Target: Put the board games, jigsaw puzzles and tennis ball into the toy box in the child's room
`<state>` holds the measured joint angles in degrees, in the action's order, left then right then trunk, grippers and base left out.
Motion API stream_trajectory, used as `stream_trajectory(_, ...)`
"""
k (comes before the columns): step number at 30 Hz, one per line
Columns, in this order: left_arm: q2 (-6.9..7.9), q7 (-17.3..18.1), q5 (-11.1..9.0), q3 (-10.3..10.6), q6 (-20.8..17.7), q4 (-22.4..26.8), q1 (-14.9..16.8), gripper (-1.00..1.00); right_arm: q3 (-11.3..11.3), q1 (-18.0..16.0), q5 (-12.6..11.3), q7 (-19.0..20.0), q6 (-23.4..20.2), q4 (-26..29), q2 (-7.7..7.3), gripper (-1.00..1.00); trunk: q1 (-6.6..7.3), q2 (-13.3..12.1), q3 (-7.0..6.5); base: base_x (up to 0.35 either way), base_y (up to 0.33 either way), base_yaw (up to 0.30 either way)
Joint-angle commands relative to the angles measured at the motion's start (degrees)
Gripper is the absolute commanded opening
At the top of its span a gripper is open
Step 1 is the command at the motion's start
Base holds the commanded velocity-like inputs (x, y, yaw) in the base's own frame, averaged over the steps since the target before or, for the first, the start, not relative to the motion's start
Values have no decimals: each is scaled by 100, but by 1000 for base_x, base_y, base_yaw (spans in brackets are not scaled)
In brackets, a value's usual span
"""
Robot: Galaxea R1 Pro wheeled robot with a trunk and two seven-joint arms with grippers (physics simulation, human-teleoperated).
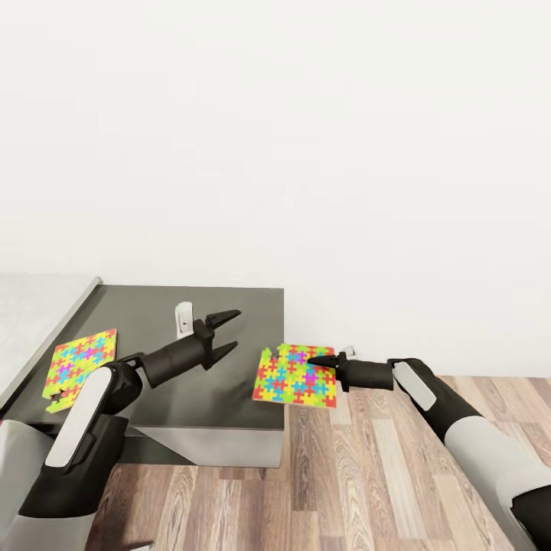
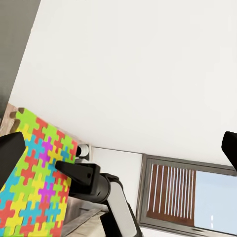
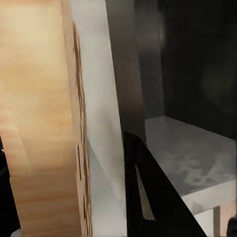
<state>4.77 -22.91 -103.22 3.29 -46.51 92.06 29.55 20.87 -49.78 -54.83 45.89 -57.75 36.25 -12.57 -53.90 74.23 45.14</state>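
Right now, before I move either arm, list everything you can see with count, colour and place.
jigsaw puzzles: two, multicoloured; one lies flat at the left of the dark table section, one is held past the table's right edge.
left wrist camera: one, white, mounted on the left gripper's wrist.
table: one, dark grey top.
floor: wood planks.
wall: white.
left gripper: open, above the table.
right gripper: shut on the right puzzle's edge.
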Motion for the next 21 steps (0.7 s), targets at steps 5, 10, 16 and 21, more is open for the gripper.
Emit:
stream_trajectory(5,24,-47,-59,-1,2,5,-2,100,22,6,7,-85,234,97,-109,-100,110,-198,-85,0,0,0)
stream_trajectory(10,37,70,-58,-8,1,5,-14,100,22,9,3,-114,616,125,-176,-100,220,-398,-175,0,0,0)
stream_trajectory(16,54,325,-55,-8,1,2,-28,100,22,15,4,-115,861,140,-216,-100,351,-639,-283,0,0,0)
stream_trajectory(21,61,431,-49,-14,2,-2,-62,100,22,20,6,-109,954,156,-226,-100,461,-840,-373,0,0,0)
